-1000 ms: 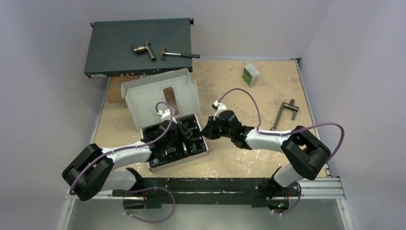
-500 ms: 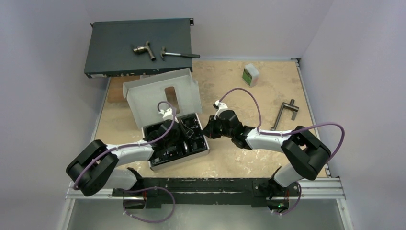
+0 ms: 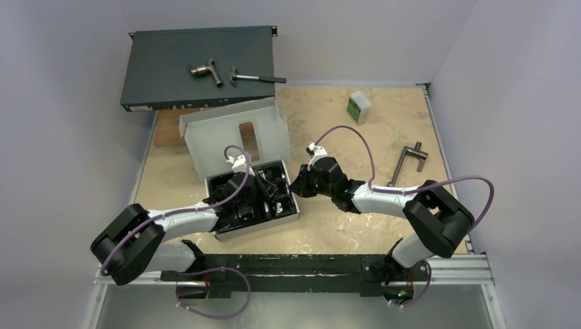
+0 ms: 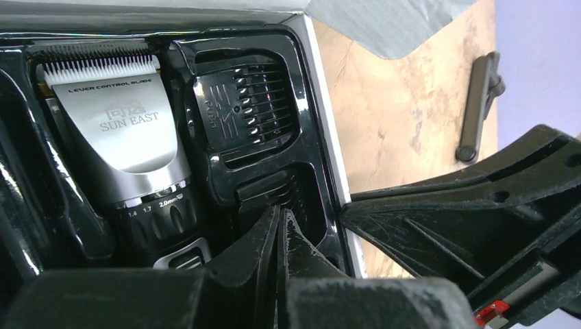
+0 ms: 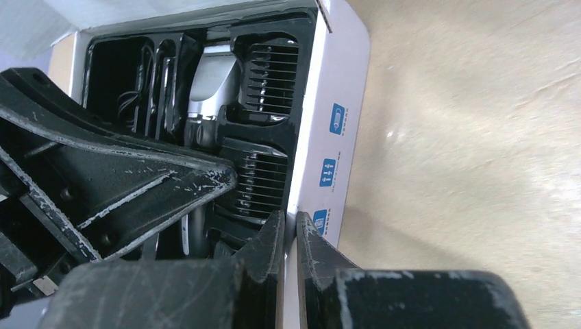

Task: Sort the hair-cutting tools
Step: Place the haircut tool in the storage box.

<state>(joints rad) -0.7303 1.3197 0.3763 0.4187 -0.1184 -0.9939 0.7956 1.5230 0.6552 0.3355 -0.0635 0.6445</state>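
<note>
A white box (image 3: 291,205) with its lid (image 3: 233,133) open holds a black tray. In the left wrist view the tray holds the black-and-silver clipper (image 4: 116,137) and a black comb attachment (image 4: 250,110), with another comb (image 4: 274,188) below it. My left gripper (image 4: 281,214) is shut, its tips down in that lower comb's compartment (image 3: 255,188). My right gripper (image 5: 289,223) is shut on the box's white side wall (image 5: 332,123) at the right edge (image 3: 296,188). The clipper (image 5: 209,89) and two combs (image 5: 270,79) also show in the right wrist view.
A dark rack unit (image 3: 164,68) at the back left carries a pipe fitting (image 3: 205,70) and a hammer (image 3: 257,79). A small white-and-green bottle (image 3: 357,107) stands at the back right. A dark T-shaped handle (image 3: 405,163) lies at the right.
The box and its lid have shifted slightly to the right. My left gripper has moved a little right inside the tray. The right gripper stays at the box's wall.
</note>
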